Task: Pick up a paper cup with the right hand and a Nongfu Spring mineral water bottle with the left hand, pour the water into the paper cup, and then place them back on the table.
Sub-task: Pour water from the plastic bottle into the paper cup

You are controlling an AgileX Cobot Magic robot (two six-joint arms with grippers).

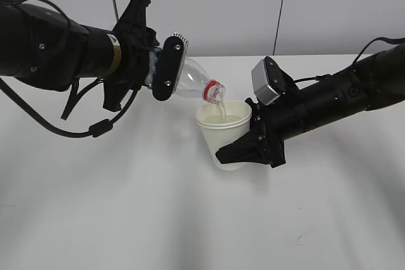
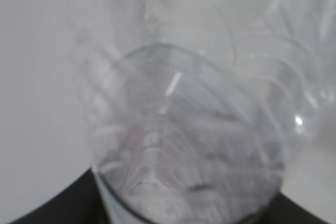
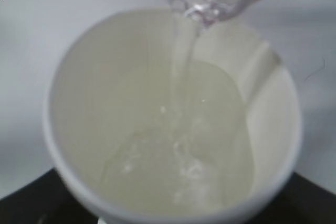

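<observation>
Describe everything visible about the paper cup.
The small white tapered paper cup has a rolled rim and cream inside. It is held off the white table, tilted slightly, in the right black gripper. Clear water partly fills it, streaming from the clear plastic bottle's red-ringed mouth just above its rim.

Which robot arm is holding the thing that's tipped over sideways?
The left hand, with the yellow band: its bottle lies tilted, pouring. The right hand holds the cup upright.

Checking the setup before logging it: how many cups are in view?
1. The cup is held above the table in the right claw, under the mouth of the tilted bottle. No other cup is visible in any view.
</observation>
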